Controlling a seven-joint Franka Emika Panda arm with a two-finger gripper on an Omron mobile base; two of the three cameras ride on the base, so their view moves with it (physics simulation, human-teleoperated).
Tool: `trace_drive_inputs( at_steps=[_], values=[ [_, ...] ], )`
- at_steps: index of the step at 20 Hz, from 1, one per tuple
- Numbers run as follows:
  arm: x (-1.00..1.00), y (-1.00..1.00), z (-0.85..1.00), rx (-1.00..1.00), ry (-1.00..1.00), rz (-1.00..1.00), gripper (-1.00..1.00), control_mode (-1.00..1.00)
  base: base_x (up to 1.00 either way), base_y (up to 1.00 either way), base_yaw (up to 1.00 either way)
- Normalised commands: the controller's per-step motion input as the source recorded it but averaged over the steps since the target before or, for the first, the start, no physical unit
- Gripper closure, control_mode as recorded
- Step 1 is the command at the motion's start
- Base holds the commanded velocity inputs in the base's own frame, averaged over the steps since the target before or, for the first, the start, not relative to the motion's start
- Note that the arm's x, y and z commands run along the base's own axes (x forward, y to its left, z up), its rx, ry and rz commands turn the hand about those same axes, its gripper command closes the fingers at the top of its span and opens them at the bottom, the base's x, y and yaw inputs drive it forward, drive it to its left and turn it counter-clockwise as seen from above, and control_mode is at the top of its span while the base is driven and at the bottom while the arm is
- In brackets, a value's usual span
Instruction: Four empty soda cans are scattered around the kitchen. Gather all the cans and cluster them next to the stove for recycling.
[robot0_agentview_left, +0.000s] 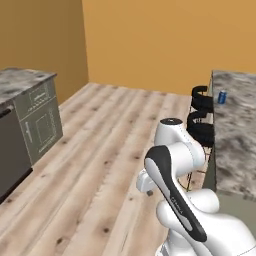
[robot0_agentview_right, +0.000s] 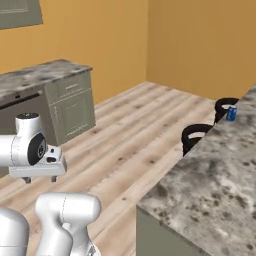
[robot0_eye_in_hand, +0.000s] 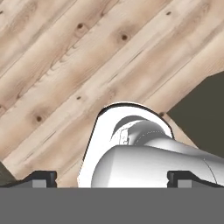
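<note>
One blue soda can stands upright near the far end of the long stone counter on the right. My gripper hangs low beside the folded arm, pointing down at the wood plank floor, far short of the can. Its fingertips stand wide apart with nothing between them, so it is open. The other cans and the stove are out of view.
Black round stools line the floor side of the long counter. A grey-green cabinet with a stone top and a dark appliance front stands to the left. Open plank floor lies between.
</note>
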Motion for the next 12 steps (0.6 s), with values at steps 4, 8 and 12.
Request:
trace_drive_inputs(
  at_steps=[4, 8, 12],
  values=[
    [0.0, 0.0, 0.0, 0.0, 0.0, 0.0, -1.0, 1.0, 0.59, 0.25, -0.44],
    [0.0, 0.0, 0.0, 0.0, 0.0, 0.0, -1.0, 1.0, 0.72, 0.25, -0.26],
    [0.0, 0.0, 0.0, 0.0, 0.0, 0.0, -1.0, 1.0, 0.75, 0.24, -0.18]
  ],
)
